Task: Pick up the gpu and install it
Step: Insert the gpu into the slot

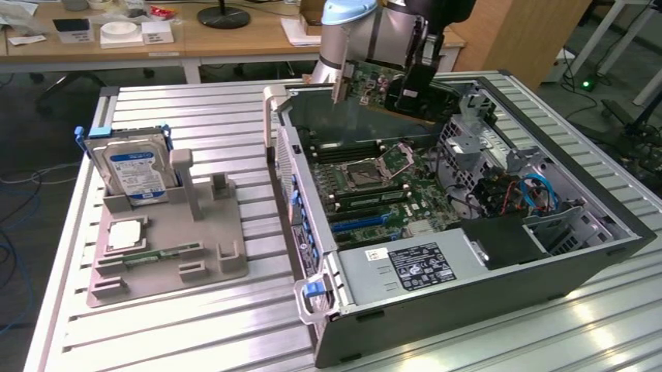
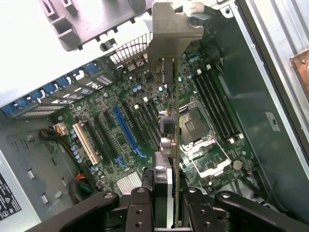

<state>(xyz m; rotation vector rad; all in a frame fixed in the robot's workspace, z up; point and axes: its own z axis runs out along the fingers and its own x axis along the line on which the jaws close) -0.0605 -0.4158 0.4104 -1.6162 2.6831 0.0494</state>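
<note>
The gpu [image 1: 377, 84] is a thin green-brown card with a silvery bracket [image 2: 174, 34]. It hangs in the air over the far end of the open computer case [image 1: 579, 256]. My gripper [image 1: 416, 87] is shut on the card's edge. In the wrist view the gpu [image 2: 172, 121] appears edge-on, pinched between the dark fingers [image 2: 159, 181], with my gripper [image 2: 173, 187] above the motherboard [image 2: 111, 130]. The card sits over the row of expansion slots, near the blue slot [image 2: 128, 133] and beside the CPU socket [image 2: 198, 128], and does not touch the board.
On the exterior view's left, a grey fixture tray [image 1: 207, 263] holds an upright silver hard drive [image 1: 135, 167], a CPU chip [image 1: 124, 234] and a memory stick [image 1: 160, 254]. The power supply [image 1: 414, 267] fills the case's near corner. Cables and a drive cage [image 1: 517, 194] line the exterior view's right.
</note>
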